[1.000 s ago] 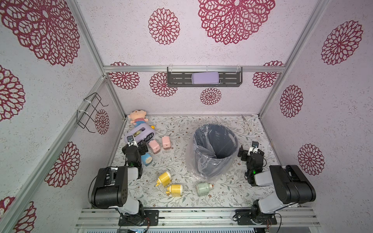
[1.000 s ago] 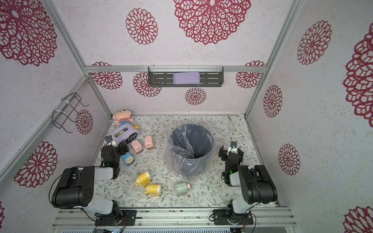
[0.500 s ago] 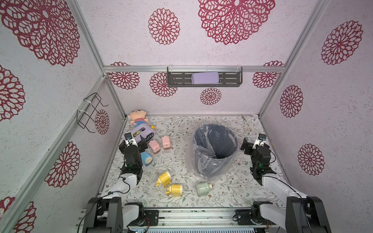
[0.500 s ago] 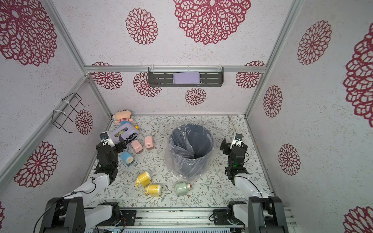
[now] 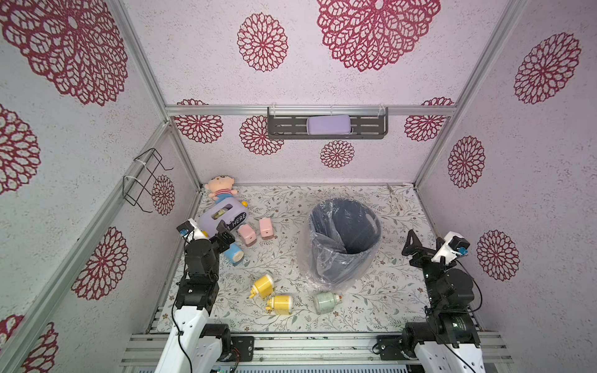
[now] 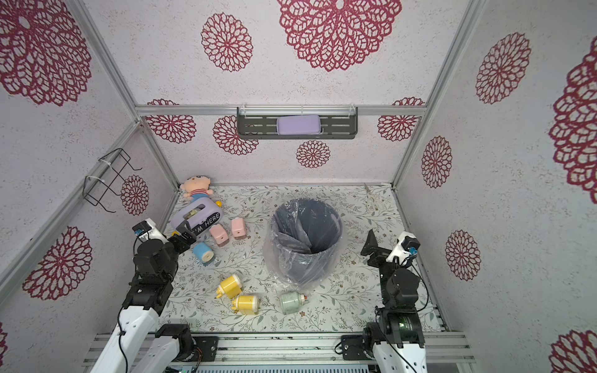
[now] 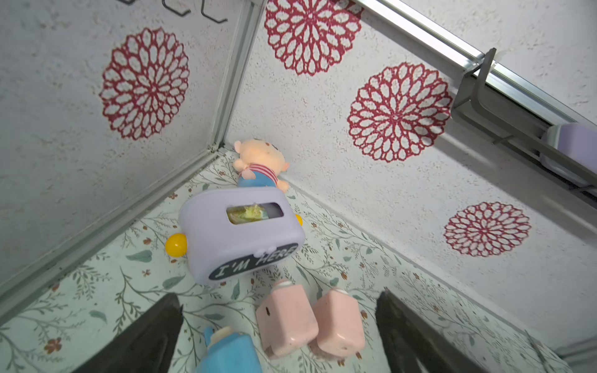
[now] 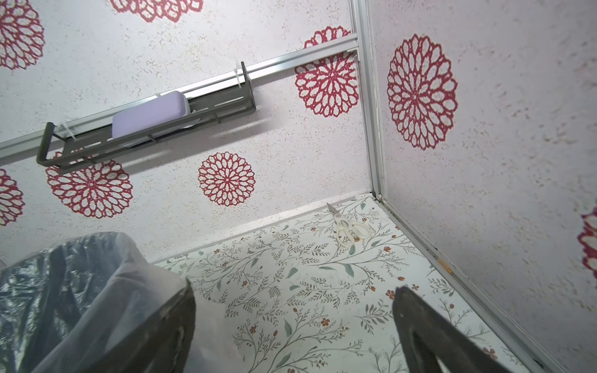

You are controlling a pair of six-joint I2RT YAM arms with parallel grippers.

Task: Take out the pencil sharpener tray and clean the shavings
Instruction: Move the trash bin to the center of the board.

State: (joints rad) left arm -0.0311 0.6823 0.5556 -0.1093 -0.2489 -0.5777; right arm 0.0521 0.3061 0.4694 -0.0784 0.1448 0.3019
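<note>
Several small pencil sharpeners lie on the floral mat: two pink (image 5: pixel 247 235) (image 5: pixel 267 227), a blue one (image 5: pixel 234 253), two yellow (image 5: pixel 263 285) (image 5: pixel 281 303) and a green one (image 5: pixel 326 302). Their trays sit closed in the bodies, and no shavings show on the mat. My left gripper (image 5: pixel 210 232) hangs open above the blue sharpener (image 7: pixel 229 352) and the pink pair (image 7: pixel 286 318), touching none. My right gripper (image 5: pixel 426 248) is open over bare mat, just right of the lined bin (image 5: pixel 326 268). Nothing is between either pair of jaws in the wrist views (image 7: pixel 279 295) (image 8: pixel 294 289).
A lilac "I'M HERE" box (image 5: pixel 226 214) with yellowish scraps behind its window and a plush doll (image 5: pixel 220 187) fill the far left corner. White scissors (image 8: pixel 347 227) lie in the far right corner. A wall shelf (image 5: pixel 281 129) holds a lilac case; a wire rack (image 5: pixel 145 181) hangs left.
Both arms have unfolded from a low tucked pose and lifted their grippers up and back toward the front edge. Both grippers stayed open. Nothing on the mat moved.
</note>
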